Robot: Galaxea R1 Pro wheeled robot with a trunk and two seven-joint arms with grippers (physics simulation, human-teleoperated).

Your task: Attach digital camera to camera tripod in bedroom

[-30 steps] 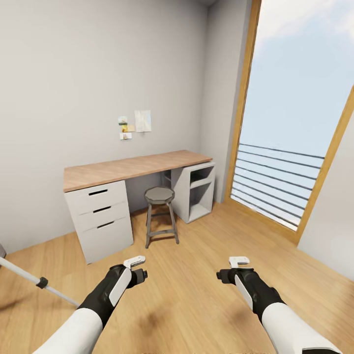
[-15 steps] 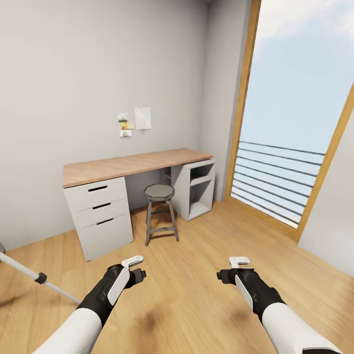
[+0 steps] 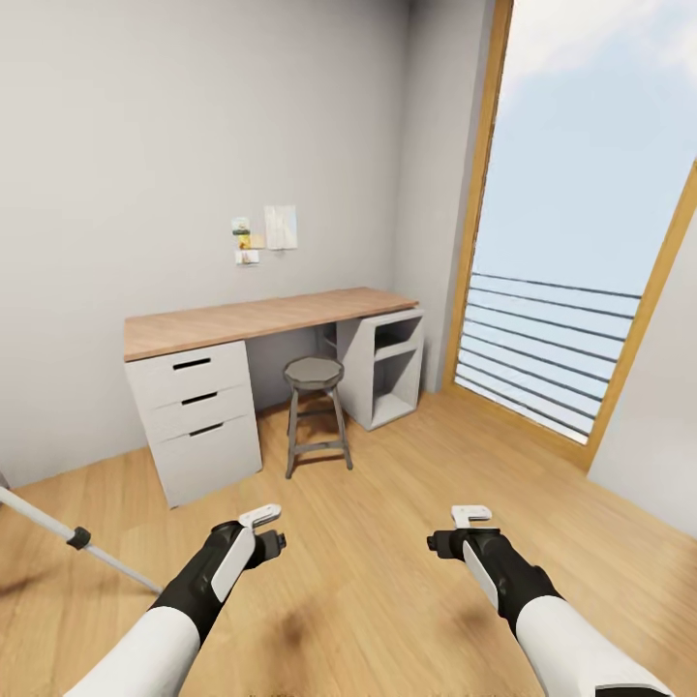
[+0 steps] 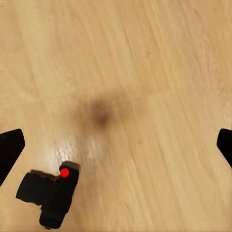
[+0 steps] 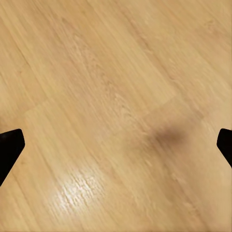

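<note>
Shifted slightly since a second ago — desk, stool and tripod leg all sit a little higher and further off in the head view, a move of the camera rather than of the furniture.

Nearest, both arms held forward and low over the light wood plank floor point(image 3: 387, 542). Left gripper point(image 4: 116, 145) spread wide, black fingertips point(image 4: 10, 145) at the frame's edges, nothing between them. Right gripper point(image 5: 116, 145) likewise spread, gripping nothing, bare planks beneath.

Below the left gripper, lying on the floor: small boxy matte-black digital camera point(image 4: 48, 195) with a bright red button on top — apart from both fingertips, untouched.

Off to the robot's left, one slanted silver-white leg of the camera tripod point(image 3: 73, 539) with a black joint, foot on the floor; head cut off by the picture's edge.

Further on, round grey stool point(image 3: 315, 411) tucked before the wood-topped white desk point(image 3: 261, 319), drawers at its left, open shelves at its right. Small paper notes point(image 3: 263, 232) pinned on the light grey wall above. Tall wood-framed window point(image 3: 581, 242) with horizontal rails at the right.
</note>
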